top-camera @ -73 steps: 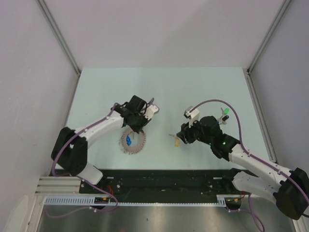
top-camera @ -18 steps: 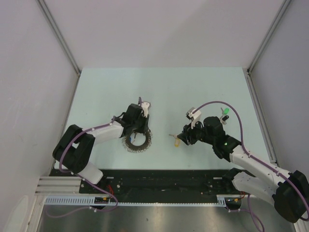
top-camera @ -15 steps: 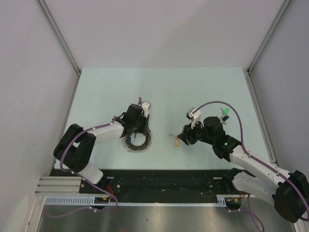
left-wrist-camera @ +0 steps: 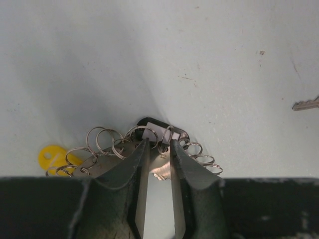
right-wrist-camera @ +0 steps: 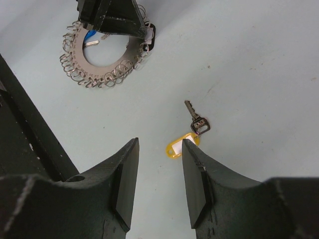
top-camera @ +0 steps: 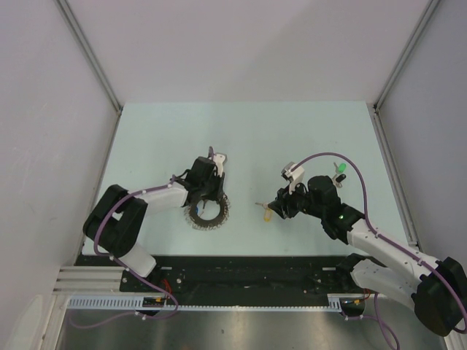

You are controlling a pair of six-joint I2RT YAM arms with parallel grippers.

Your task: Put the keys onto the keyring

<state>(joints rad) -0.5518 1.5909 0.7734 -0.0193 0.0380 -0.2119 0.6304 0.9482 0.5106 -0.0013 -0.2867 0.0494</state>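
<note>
Having come down, left gripper (left-wrist-camera: 159, 144) is part open at the single keyring (right-wrist-camera: 107, 73); right gripper (right-wrist-camera: 159, 144) gapes; yellow-tagged key (right-wrist-camera: 198, 122), blue key (right-wrist-camera: 89, 36), green key (top-camera: 339, 169), black-tagged keys.

The left gripper (top-camera: 202, 204) is part open at the ring (top-camera: 221, 216) at centre left; the right gripper (top-camera: 275, 207) is held open, centre right.

**Pale table in a white booth**

From my end I see a pale mint-green table (top-camera: 248, 131) closed in by plain white walls (top-camera: 241, 44) on three sides, with aluminium posts (top-camera: 91, 55) rising at the back corners. The light is soft and even, and the shadows are faint. Along the near edge runs a black rail (top-camera: 248, 266), then a white slotted cable duct (top-camera: 241, 304) and a brushed metal surface (top-camera: 248, 332).
</note>
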